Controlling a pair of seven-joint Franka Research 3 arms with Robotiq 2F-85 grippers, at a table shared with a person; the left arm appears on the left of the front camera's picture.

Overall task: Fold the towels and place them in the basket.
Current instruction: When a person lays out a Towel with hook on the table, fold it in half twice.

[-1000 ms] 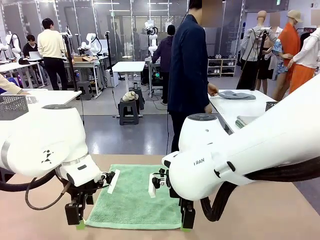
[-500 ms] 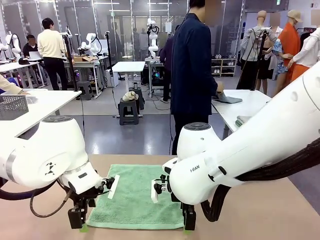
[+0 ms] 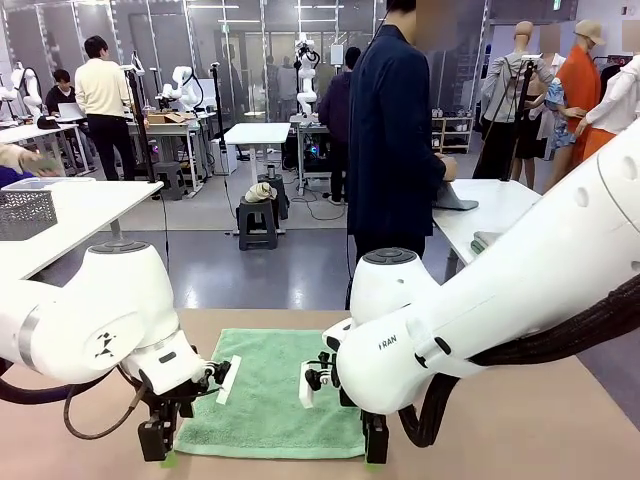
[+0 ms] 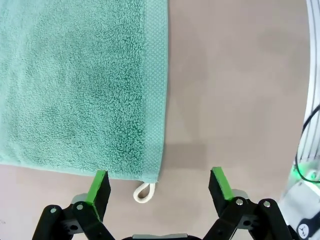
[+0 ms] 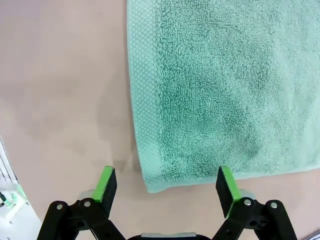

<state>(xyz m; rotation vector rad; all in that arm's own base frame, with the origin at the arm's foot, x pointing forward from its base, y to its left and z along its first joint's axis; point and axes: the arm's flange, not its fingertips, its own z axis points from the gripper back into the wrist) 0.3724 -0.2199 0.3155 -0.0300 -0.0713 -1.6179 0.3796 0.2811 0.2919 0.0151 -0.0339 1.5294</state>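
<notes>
Left fingers (image 4: pixel 98 186), right fingers (image 5: pixel 106 183) wide open over towel (image 3: pixel 270 392) corners, empty.

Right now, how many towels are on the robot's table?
1. The green towel lies flat mid-table, its near corners at the left hand and right hand. Some of the table is hidden, so another could be there.

Left gripper (image 4: pixel 160 181) and right gripper (image 5: pixel 165 180) hang low, jaws wide (both pointing down).
</notes>
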